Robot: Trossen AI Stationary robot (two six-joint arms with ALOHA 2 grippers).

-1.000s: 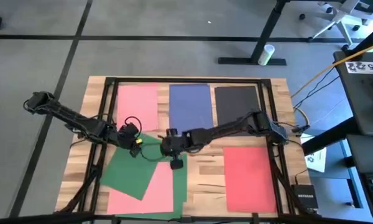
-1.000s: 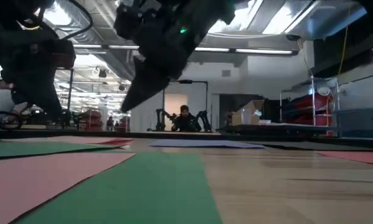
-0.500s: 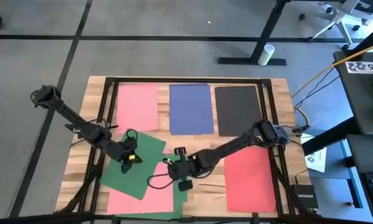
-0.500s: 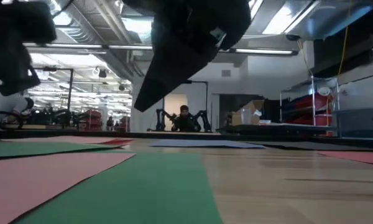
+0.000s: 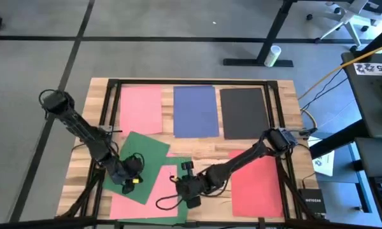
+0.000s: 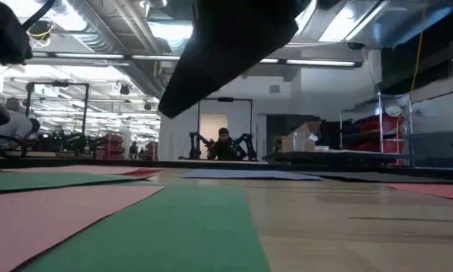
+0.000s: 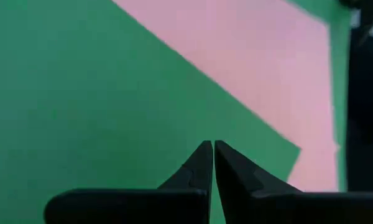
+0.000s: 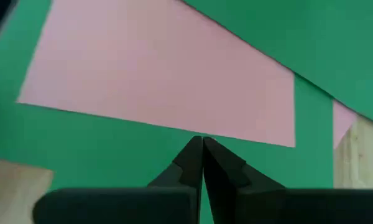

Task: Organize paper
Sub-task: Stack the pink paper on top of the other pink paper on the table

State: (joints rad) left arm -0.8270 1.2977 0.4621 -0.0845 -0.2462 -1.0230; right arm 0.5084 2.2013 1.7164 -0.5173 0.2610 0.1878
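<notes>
Over the near left part of the wooden table (image 5: 204, 162), two dark arms are seen bent low above a loose pile of paper. The left gripper (image 7: 212, 148) is held with fingers pressed together above a tilted green sheet (image 5: 137, 164), which lies across a pink sheet (image 5: 151, 194). The right gripper (image 8: 202, 144), fingers likewise together, is poised at the pink sheet's edge where another green sheet (image 8: 112, 146) shows beneath. Along the far edge, pink (image 5: 141, 108), blue (image 5: 195, 111) and black (image 5: 243, 112) sheets are laid side by side; a red sheet (image 5: 258, 184) is placed near right.
</notes>
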